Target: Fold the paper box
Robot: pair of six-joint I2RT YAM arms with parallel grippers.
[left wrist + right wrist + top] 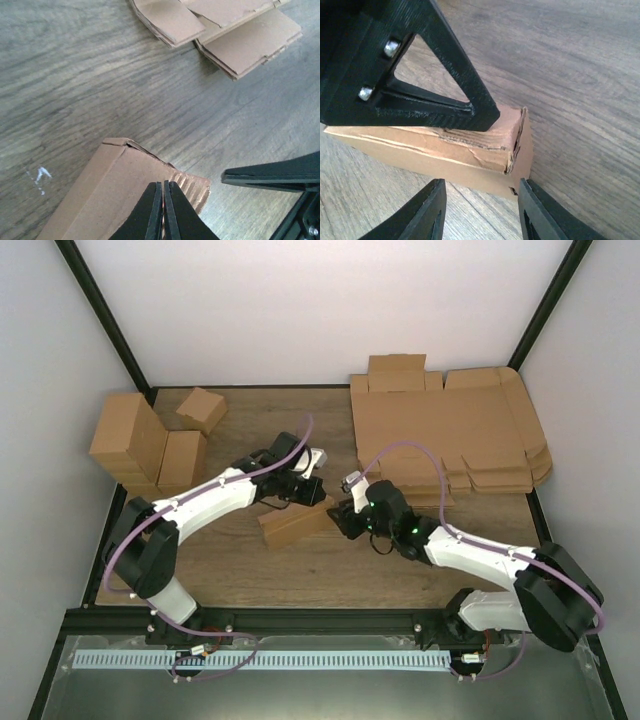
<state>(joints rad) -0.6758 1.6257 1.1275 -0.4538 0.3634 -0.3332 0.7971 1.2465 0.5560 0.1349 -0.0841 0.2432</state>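
From above, the paper box (295, 524) lies on the middle of the surface (300, 580); only the left wrist view shows the left hand (163, 186) closed over its top, and only the right wrist view shows the right hand (482, 187) open at its creased end.

The top camera is looking down from above and behind the arm bases (195, 620), from far away, and is taking in the whole counter (330, 575). The left wrist camera is looking past the left end effector (163, 187) from very near. The right wrist camera is looking past the right end effector (481, 187), equally near. Both are sharing the same end of the paper box (120, 190), seen from different sides.
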